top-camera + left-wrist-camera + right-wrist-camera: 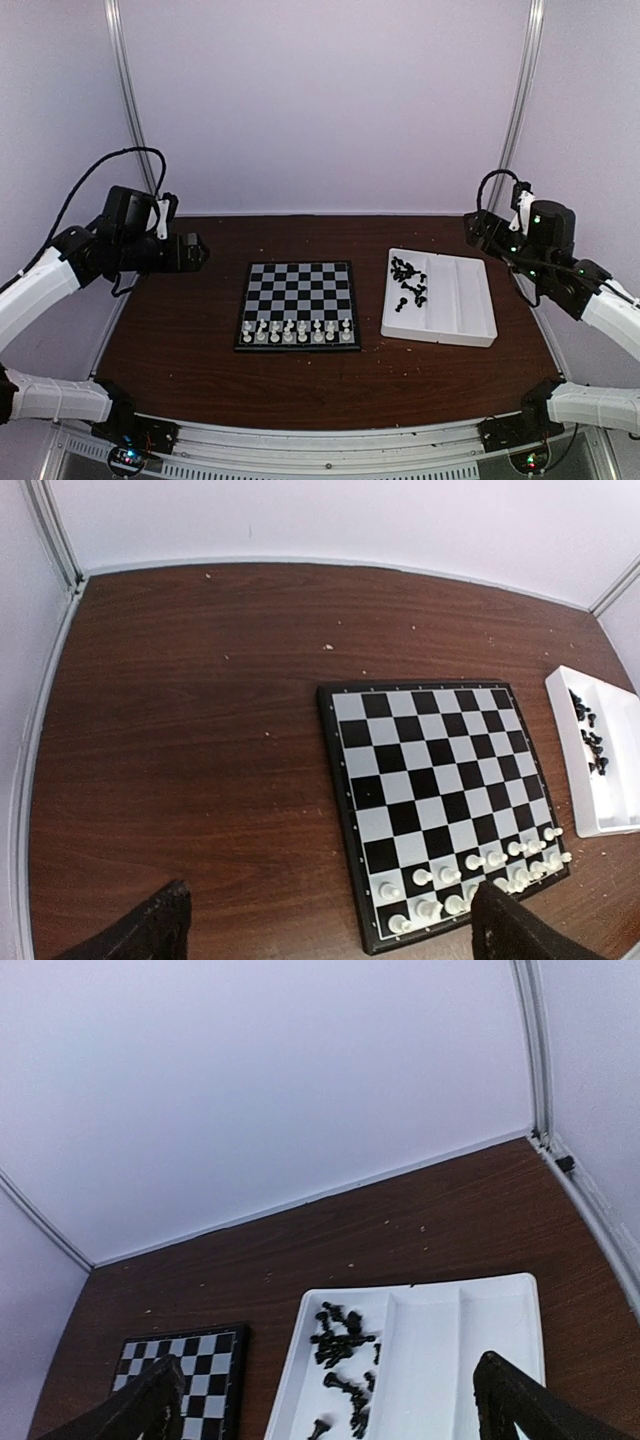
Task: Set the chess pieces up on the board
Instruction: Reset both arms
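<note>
The board [298, 290] lies flat mid-table, with white chess pieces [298, 331] standing in two rows along its near edge. Black chess pieces [409, 279] lie heaped in the left compartment of a white tray [470, 300]. My left gripper [200, 250] hovers high at the table's left, open and empty; in the left wrist view its fingertips [160, 925] frame the board [440, 780] and the white pieces [480, 865]. My right gripper [478, 228] hangs high at the right, open and empty, off to the side of the tray [500, 1340] and the black pieces [345, 1345].
The dark wooden table [180, 330] is ringed by pale walls with metal corner rails [130, 90]. The tray's two right compartments hold nothing. Small pale crumbs dot the wood [327, 646]. A corner of the board [185, 1370] shows in the right wrist view.
</note>
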You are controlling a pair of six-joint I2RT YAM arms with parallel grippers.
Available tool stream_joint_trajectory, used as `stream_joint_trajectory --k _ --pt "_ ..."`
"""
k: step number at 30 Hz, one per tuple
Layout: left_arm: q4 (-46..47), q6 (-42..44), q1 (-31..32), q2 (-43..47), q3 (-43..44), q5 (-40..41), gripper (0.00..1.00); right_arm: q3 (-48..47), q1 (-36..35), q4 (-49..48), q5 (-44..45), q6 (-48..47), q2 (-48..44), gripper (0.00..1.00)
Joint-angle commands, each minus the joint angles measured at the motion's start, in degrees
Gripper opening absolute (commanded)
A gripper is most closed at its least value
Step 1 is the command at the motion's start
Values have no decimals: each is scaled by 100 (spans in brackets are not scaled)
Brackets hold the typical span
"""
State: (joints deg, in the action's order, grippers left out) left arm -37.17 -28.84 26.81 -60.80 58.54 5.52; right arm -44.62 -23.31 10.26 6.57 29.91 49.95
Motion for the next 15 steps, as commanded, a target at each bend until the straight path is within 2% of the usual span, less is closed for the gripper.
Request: stream_joint_trajectory --k 1,5,7,9,12,15 --pt "1781 752 -44 787 -1067 541 98 671 28 -1088 1032 -1018 -155 100" --pt "2191 1166 -44 1335 -1860 1543 98 1257 31 -2226 1233 -2512 -354 100" --pt "2476 1299 -44 1336 -2250 2212 98 1658 34 -2892 1478 -3305 -377 100" --pt "2934 1651 -64 1231 -2640 2455 98 2138 102 -3789 1744 -3849 -292 100" --pt "3278 1471 -92 926 -2806 3051 98 2566 493 -4302 1694 -3595 -66 100" --pt "4033 1778 -105 440 -2938 3648 98 2856 916 -4487 1399 -3382 227 100"
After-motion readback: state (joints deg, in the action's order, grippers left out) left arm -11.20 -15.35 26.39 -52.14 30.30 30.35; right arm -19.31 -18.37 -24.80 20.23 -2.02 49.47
